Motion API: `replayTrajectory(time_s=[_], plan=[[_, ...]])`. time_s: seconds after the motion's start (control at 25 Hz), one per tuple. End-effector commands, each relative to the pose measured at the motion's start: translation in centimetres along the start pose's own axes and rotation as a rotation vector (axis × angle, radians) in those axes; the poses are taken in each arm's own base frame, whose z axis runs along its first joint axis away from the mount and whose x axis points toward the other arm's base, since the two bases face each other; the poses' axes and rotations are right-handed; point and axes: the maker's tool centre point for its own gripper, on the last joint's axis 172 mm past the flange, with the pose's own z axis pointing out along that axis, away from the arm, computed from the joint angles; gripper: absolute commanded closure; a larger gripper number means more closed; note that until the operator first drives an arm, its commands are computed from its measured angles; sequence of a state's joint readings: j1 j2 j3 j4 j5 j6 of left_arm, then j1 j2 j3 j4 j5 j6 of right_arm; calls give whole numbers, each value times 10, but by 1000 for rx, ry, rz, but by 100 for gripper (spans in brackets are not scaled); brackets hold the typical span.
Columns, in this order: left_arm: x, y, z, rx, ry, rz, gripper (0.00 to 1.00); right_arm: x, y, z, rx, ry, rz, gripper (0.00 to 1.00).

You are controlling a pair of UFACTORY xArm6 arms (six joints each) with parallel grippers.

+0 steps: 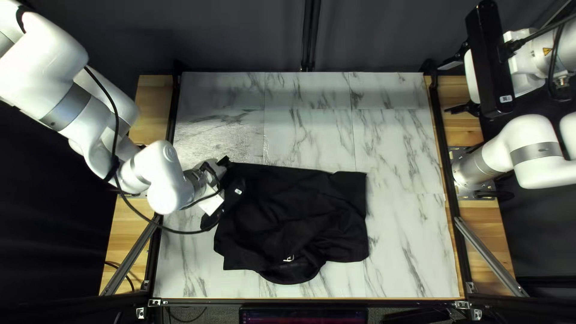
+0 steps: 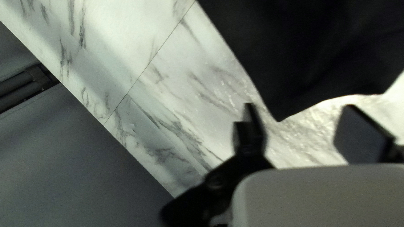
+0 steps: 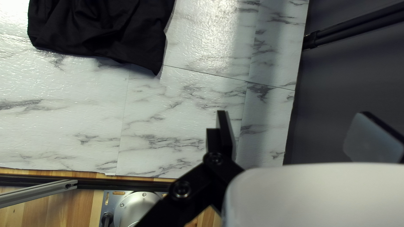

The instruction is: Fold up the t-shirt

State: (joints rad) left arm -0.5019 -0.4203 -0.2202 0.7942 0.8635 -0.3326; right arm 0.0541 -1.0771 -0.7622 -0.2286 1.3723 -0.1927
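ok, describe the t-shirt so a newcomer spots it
Find the white, grey-veined tabletop. Across its middle lies the t-shirt, a wide, rumpled black cloth by my left hand. Unlike that stiff black hand, it's all creased fabric, with a small white mark toward its near edge.

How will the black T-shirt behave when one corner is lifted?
The T-shirt is probably floppy, as its cloth lies in wrinkles. Being spread wide, it would likely sag below a lifted corner. It probably will not roll, as it lies low on the table.

T-shirt [image 1: 288, 204]: matt, creased cloth | tabletop [image 1: 402, 144]: glossy, faintly rough | side boards [image 1: 155, 111]: grained wood | curtain [image 1: 240, 36]: matt cloth
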Motion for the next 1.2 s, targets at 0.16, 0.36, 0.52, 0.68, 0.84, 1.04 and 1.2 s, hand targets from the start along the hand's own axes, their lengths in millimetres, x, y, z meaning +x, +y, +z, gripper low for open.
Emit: replayTrajectory(time_s=[0.16,0.36,0.52,0.68,0.84,1.04,1.2], plan=[[-3,10,11,1,-3,-11,0,0,0,0,0,0,0,0],[-1,1,13,4,1,-6,0,0,0,0,0,0,0,0],[5,-9,13,13,10,2,0,0,0,0,0,0,0,0],[5,-14,21,12,16,8,0,0,0,0,0,0,0,0],[5,-14,24,6,19,14,2,0,0,0,0,0,0,0],[7,-13,22,5,25,22,10,0,0,0,0,0,0,0],[0,-7,22,1,17,20,9,0,0,0,0,0,0,0]])
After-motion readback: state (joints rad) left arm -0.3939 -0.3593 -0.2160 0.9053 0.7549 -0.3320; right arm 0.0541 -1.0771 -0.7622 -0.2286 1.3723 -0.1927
